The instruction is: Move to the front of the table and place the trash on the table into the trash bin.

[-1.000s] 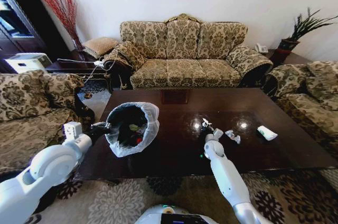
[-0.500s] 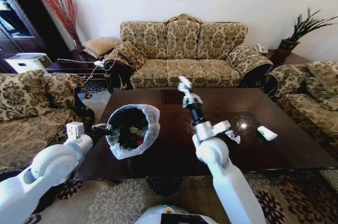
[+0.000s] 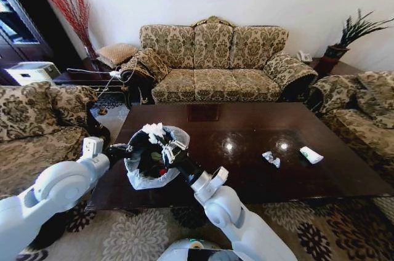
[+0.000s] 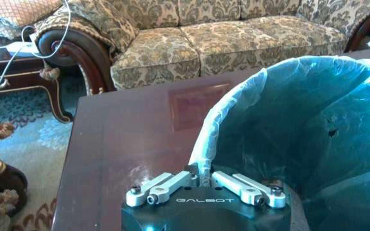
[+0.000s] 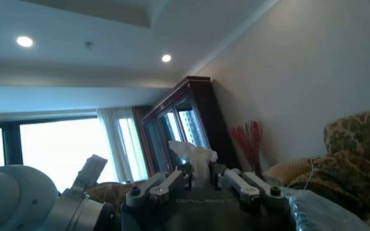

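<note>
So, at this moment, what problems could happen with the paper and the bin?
1. The right pincer holds the white paper wad near the rim of the trash bin, not over its middle; released here, it may fall onto the table.
2. The bin is tilted and held only by its bag rim in the left pincer; the thin bag may slip or tear.
3. The right arm may knock the bin.

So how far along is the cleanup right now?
Some trash already lies inside the trash bin, which the left gripper holds by its rim. In hand: the right gripper carries a white paper wad over the bin's mouth. Left on the table: a silvery wrapper and a white packet.
</note>
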Motion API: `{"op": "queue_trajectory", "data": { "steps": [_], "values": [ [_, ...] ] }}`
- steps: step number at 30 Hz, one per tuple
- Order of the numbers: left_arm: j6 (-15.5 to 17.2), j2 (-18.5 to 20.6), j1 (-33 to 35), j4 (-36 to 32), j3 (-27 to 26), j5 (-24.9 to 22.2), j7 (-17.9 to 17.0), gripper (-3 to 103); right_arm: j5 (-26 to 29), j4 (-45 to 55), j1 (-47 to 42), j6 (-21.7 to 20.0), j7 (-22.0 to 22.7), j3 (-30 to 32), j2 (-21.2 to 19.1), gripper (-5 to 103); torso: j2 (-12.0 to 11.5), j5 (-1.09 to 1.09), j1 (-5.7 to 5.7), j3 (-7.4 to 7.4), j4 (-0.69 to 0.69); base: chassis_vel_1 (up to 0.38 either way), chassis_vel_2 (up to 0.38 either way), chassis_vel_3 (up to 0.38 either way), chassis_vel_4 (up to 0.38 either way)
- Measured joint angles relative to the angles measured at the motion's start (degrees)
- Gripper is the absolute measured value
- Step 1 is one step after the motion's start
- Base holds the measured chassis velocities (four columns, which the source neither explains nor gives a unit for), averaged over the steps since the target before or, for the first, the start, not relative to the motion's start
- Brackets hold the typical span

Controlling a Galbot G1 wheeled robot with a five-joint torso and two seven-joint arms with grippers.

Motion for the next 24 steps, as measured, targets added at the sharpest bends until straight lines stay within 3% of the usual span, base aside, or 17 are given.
{"op": "queue_trajectory", "data": {
  "steps": [1, 3, 6, 9, 12, 16, 24],
  "values": [
    [0.00, 0.00, 0.00, 0.00, 0.00, 0.00, 0.00, 0, 0.00, 0.00, 0.00, 0.00, 0.00, 0.00, 0.00, 12, 0.00, 0.00, 0.00, 0.00, 0.00, 0.000, 0.000, 0.000, 0.000],
    [-0.45, -0.36, -0.03, 0.22, 0.41, 0.28, 0.23, 0, 0.00, -0.29, 0.21, 0.00, 0.07, 0.15, -0.04, 28, 0.00, 0.00, 0.00, 0.00, 0.00, 0.000, 0.000, 0.000, 0.000],
    [-0.74, -0.60, -0.06, 0.48, 0.55, 0.53, 0.35, 0, -0.05, -0.53, 0.35, 0.12, 0.41, 0.16, -0.04, 34, 0.00, 0.00, 0.00, 0.00, 0.00, 0.000, 0.000, 0.000, 0.000],
    [-1.12, -1.08, -0.10, 0.77, 0.73, 0.87, 0.67, 0, 0.00, -0.64, 0.35, 0.37, 0.58, -0.09, -0.08, 50, 0.00, 0.00, 0.00, 0.00, 0.00, 0.000, 0.000, 0.000, 0.000],
    [-1.26, -1.27, -0.10, 0.85, 0.77, 0.98, 0.77, 0, 0.08, -0.68, 0.35, 0.51, 0.51, -0.38, -0.20, 55, 0.00, 0.00, 0.00, 0.00, 0.00, 0.000, 0.000, 0.000, 0.000],
    [-1.42, -1.60, 0.00, 0.80, 0.82, 1.13, 0.86, 0, 0.29, -0.77, 0.30, 0.98, 0.24, -0.77, -0.17, 78, 0.00, 0.00, 0.00, 0.00, 0.00, 0.000, 0.000, 0.000, 0.000],
    [-1.69, -1.99, 0.23, 0.73, 0.88, 1.31, 1.00, 0, -0.47, -0.55, -0.29, 2.72, 1.54, -0.27, 0.32, 99, 0.00, 0.00, 0.00, 0.00, 0.00, 0.000, 0.000, 0.000, 0.000]
  ]
}}
